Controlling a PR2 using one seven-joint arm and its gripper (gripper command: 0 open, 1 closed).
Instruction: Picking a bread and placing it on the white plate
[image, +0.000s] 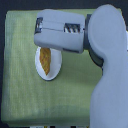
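long golden-orange bread (46, 60) is over round white plate (56, 68), frame centre-left, on green cloth (20, 75). grey gripper (42, 46) hangs over its top end; can't tell jaw opening. can't tell if placing is done either; if bread's still held, next i carry it a little further over the plate.

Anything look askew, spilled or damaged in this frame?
Nothing stands out. The bread is over the white plate, which sits flat on the green cloth. The gripper covers the plate's top edge, so that part goes unchecked.
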